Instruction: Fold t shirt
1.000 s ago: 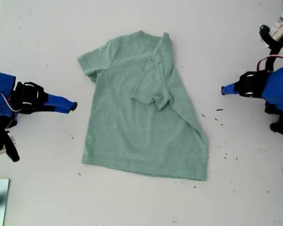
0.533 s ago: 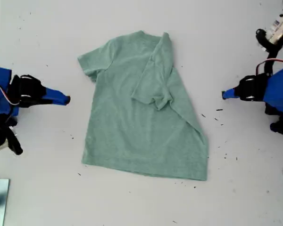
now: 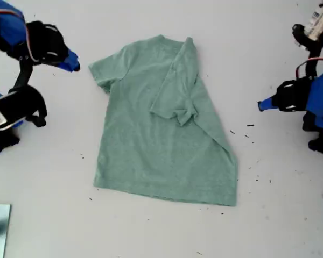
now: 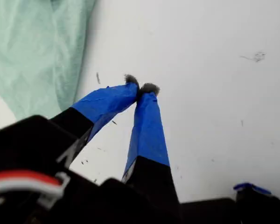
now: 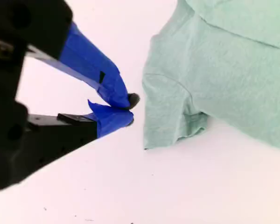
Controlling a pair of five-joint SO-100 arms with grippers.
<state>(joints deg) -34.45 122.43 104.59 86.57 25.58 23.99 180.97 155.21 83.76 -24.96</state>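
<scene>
Blue-taped second gripper (image 5: pixel 129 111) pinched shut, empty, just beside sleeve of the t shirt (image 3: pixel 164 126); first gripper (image 4: pixel 141 88) shut, clear. Sage cloth wrinkled, one side folded inward.

One overhead camera, two close gripper cameras.
The exterior view looks straight down on the worktop (image 3: pixel 151 236); each wrist view looks along its gripper, sharing the t shirt (image 3: pixel 161 129) edge.

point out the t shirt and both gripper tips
t shirt (image 3: pixel 161 145), exterior view, middle of the body.
my first gripper (image 4: pixel 140 88), first wrist view, meeting fingertips.
my second gripper (image 5: pixel 129 109), second wrist view, between tips.
</scene>
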